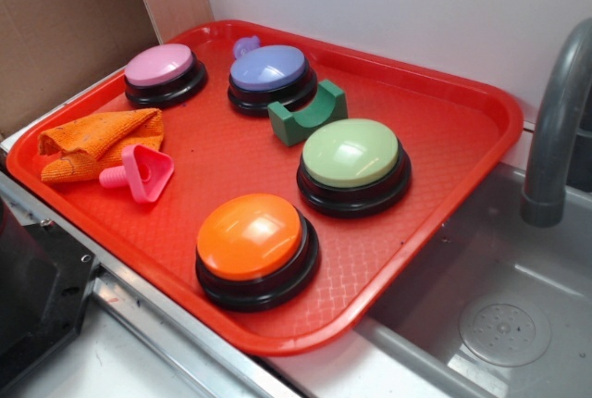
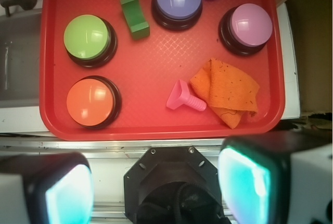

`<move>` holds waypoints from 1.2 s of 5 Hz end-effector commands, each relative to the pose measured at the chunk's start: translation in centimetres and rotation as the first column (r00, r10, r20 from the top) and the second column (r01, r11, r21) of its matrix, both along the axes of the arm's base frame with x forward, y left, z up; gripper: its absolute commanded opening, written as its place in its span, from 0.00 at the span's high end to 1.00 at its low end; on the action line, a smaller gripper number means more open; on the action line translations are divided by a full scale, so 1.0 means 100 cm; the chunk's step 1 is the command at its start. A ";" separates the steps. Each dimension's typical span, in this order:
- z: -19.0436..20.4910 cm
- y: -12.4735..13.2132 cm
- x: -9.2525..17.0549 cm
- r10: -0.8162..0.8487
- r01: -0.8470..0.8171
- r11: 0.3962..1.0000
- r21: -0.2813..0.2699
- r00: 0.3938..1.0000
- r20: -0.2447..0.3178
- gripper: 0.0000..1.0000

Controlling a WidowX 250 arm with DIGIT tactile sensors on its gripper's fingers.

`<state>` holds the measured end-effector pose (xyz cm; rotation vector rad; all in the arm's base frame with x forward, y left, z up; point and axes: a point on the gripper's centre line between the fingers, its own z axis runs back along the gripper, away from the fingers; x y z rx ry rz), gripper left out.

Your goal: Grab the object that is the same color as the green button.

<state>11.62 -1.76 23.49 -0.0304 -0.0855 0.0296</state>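
Gripper fingers stand wide apart at the bottom of the wrist view, holding nothing, with a black mount showing between them. They hang high above the near edge of the red tray, outside its rim, and the camera looks straight down. In the exterior view the gripper is not seen.

On the tray sit four dome buttons on black bases: the green button, an orange button, a purple button and a pink button. The green block, dark and arch-cut, lies between the purple and green buttons, just beside both, with its curved hollow facing up. An orange cloth is crumpled near the pink button, and a pink bolt lies touching the cloth's edge. A small purple piece sits at the far rim beside the purple button.

In the wrist view the block lies well apart from the fingers, toward the far side of the tray and left of centre. A grey sink with a tap adjoins the tray.
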 end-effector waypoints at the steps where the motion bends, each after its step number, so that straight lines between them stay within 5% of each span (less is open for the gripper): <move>1: 0.000 0.000 0.000 0.000 0.000 1.000 0.000 1.000 0.000 0.00; 3: -0.031 -0.017 0.036 0.214 -0.219 0.968 -0.120 0.975 -0.053 0.00; 6: -0.096 -0.014 0.108 0.669 -0.668 0.740 -0.083 0.743 -0.011 0.00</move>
